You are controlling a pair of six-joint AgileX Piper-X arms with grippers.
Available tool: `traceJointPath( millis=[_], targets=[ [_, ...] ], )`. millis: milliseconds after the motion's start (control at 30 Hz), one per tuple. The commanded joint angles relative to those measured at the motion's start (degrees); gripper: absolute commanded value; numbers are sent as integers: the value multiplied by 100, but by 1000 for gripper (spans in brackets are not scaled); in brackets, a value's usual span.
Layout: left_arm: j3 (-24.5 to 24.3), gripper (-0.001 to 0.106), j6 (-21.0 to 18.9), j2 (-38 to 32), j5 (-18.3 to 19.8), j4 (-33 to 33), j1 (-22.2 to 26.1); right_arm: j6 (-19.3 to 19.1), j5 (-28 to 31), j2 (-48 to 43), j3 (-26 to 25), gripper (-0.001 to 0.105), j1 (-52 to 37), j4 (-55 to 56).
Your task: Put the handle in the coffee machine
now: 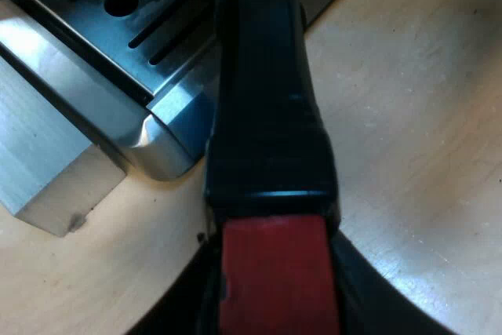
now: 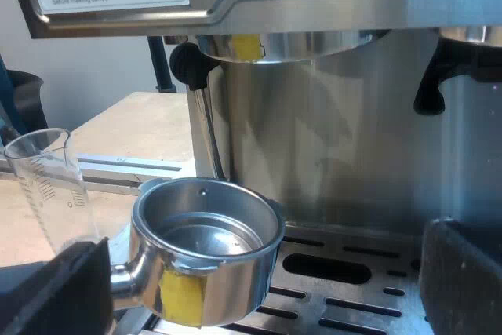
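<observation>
Handle (image 1: 267, 100) is clamped in left gripper (image 1: 278, 296), right gripper (image 2: 259, 284) is spread wide; basket (image 2: 205, 233) must be lifted squarely under brew head (image 2: 286, 45).

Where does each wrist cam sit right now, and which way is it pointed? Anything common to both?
Left wrist view: on the left arm, behind the red end of the holder, facing along its handle down to the drip tray and table; left claw clamps the red end.
Right wrist view: on the right arm, low at the machine front, facing the brew head, the holder's basket under it and a measuring glass; right claw open.
Shared: holder and drip tray.
</observation>
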Motion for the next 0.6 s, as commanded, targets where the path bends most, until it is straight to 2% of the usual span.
traceJointPath(
  millis=[33, 400, 600],
  targets=[
    [-91, 0, -56, -52, 131, -197, -29, -47, 49, -10, -34, 80, 3, -72],
    [-91, 0, -172, -52, 153, -198, -29, -47, 49, -10, -34, 80, 3, -72],
    [-91, 0, 351, -52, 346, -198, -29, -47, 49, -10, -34, 80, 3, -72]
  ],
)
